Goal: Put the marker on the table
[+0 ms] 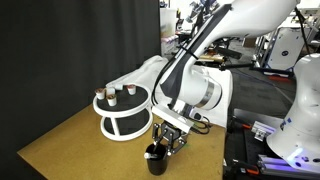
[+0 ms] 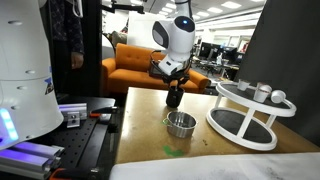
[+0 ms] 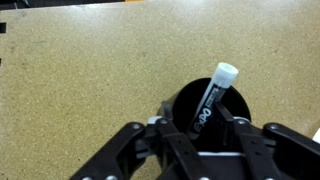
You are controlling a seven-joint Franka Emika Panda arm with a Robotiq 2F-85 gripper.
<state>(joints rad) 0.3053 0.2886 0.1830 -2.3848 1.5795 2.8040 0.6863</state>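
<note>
Exterior view: pincer (image 1: 168, 138) hangs just above the black cup (image 1: 156, 161) on the tan desk (image 1: 70, 140), with the white two-tier stand (image 1: 122, 110) behind the cup. Exterior view: pincer (image 2: 174, 88) sits directly over the cup (image 2: 174, 99), and a small metal cup (image 2: 180, 124) is near it. Wrist view: marker (image 3: 210, 100) leans inside the cup (image 3: 182, 105) with its white cap above the rim, likely easy to grasp. The pincer (image 3: 200, 128) is partly open, straddling the marker without touching it.
</note>
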